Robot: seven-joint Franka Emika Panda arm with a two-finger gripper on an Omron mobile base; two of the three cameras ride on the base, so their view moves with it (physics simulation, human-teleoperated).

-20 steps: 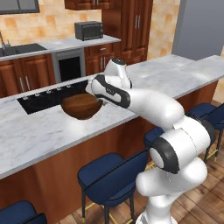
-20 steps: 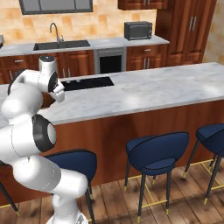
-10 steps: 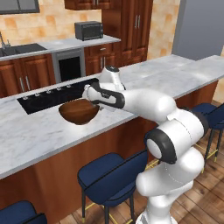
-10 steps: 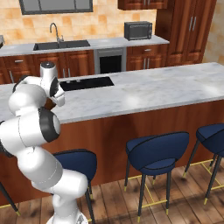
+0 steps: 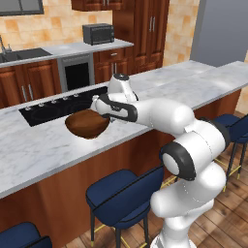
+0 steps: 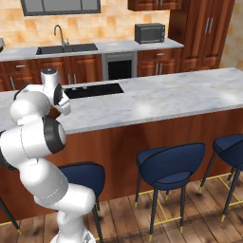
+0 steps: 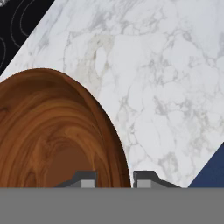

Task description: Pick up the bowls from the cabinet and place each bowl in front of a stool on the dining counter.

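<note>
My open gripper is around the rim of the wooden bowl (image 5: 87, 125), which sits mouth-up at the marble dining counter (image 5: 43, 145), beside the black cooktop (image 5: 58, 104); navy stools (image 5: 127, 191) line the near side.

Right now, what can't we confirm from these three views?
- Whether the wooden bowl rests flat on the dining counter: left base view, its underside is turned away.
- The bowl in the right base view: the arm blocks it.
</note>
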